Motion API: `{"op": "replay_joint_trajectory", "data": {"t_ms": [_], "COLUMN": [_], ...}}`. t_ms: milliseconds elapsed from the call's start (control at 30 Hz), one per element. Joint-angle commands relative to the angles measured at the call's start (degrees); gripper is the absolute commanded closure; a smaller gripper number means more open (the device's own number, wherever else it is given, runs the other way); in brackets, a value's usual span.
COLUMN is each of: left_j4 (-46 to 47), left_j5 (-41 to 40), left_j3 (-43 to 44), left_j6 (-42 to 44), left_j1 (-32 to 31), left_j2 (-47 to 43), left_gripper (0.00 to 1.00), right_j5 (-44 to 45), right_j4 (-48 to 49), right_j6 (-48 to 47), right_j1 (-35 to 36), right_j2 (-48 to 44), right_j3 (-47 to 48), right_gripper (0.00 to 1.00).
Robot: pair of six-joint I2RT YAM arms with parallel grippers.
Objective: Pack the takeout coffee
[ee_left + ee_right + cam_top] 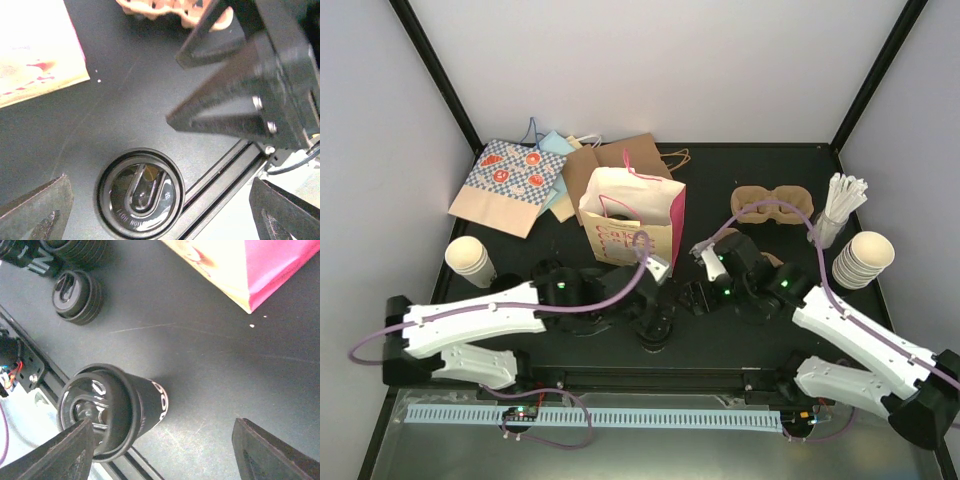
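A takeout coffee (140,195), a dark cup with a black lid, stands on the black tabletop (125,100) close to its near edge, in front of an open cream paper bag (620,235) with pink sides. The left claw (159,185) hangs directly above the lid, fingers spread wide apart. The right claw (162,422) sits just beside the cup, fingers also apart, gripping nothing

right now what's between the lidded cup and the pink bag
Only bare black table, faintly scratched, lies between the lidded cup and the pink bag. The right wrist view shows it.
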Motion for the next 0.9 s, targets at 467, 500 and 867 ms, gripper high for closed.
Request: {"op": "replay_joint_trajectory", "data": {"t_ms": [467,500,867], "left_j4": [-12.6,-12.8,-11.9], "left_j5": [2.2,2.2,2.6], "left_j3": [-1.8,-1.7,-2.9], "left_j6": [9.8,10.1,11.8], "left_j1": [29.3,30.1,33.2], "left_j2": [-25.2,-25.4,-26.8], "left_gripper": [0.01,0.01,0.01], "right_j5": [25.1,25.3,28.4], "right_j4": [-17.2,-17.2,-20.8], "right_j6": [8.7,9.4,13.2], "right_j1": [28.0,28.7,32.3], "right_j2": [23.1,24.2,31.5], "right_j3": [21.7,22.2,26.9], "right_gripper": [0.06,0.06,0.08]}}
